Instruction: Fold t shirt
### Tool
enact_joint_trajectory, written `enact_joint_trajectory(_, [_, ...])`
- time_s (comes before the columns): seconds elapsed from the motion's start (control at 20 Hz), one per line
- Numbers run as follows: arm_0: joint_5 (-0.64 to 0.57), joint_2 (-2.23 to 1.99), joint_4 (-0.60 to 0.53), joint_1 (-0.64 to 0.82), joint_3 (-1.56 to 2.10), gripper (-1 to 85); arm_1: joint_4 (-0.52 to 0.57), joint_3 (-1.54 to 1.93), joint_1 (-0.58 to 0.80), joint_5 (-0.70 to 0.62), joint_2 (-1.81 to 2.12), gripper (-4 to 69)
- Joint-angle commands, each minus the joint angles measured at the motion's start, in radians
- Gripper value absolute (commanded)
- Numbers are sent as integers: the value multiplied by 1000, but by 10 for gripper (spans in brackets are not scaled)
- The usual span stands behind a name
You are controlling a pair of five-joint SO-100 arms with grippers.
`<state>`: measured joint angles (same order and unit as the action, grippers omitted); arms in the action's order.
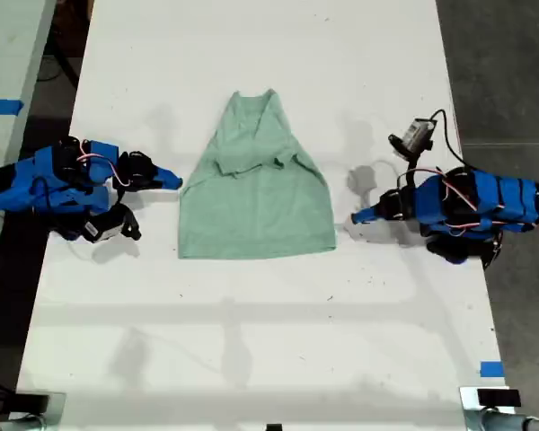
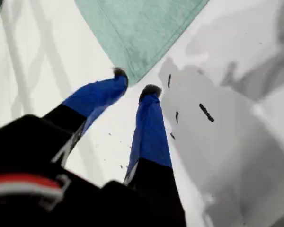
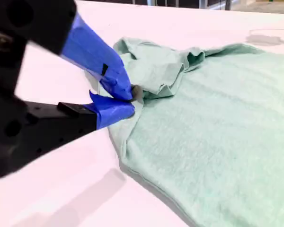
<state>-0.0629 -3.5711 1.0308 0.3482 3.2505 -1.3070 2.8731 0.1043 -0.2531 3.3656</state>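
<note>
The pale mint-green t shirt (image 1: 256, 193) lies flat mid-table, narrow end toward the far edge, with a sleeve (image 1: 238, 162) folded in over it. My first gripper (image 2: 135, 81) is open on the exterior view's right (image 1: 357, 217), and the shirt's near corner (image 2: 137, 56) lies just beyond its blue fingertips (image 2: 150, 91). My second gripper (image 3: 133, 101), on the exterior view's left (image 1: 174, 182), has its tips close together at the shirt's side edge (image 3: 132, 142), beside the bunched sleeve (image 3: 161, 71). Whether fabric is pinched between them is unclear.
The white table (image 1: 269, 341) extends around the shirt. A small grey camera (image 1: 417, 135) with a black cable stands by the arm on the exterior view's right. Blue tape (image 1: 490, 369) marks that side's near corner. Dark floor borders the table on both sides.
</note>
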Motion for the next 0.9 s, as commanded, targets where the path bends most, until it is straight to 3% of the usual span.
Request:
enact_joint_trajectory(0.0, [-8, -11, -15, 8, 41, -2, 60, -255, 18, 12, -422, 208])
enact_joint_trajectory(0.15, [-8, -11, -15, 6, 41, -2, 137, -407, 66, -12, -761, 215])
enact_joint_trajectory(0.35, [-8, -11, -15, 5, 41, -2, 439, -282, 121, 14, -942, 233])
enact_joint_trajectory(0.45, [-8, -11, -15, 5, 41, -2, 518, -314, 133, 0, -1072, 244])
enact_joint_trajectory(0.85, [-8, -11, -15, -2, 41, -2, 581, -546, 150, -44, -1459, 243])
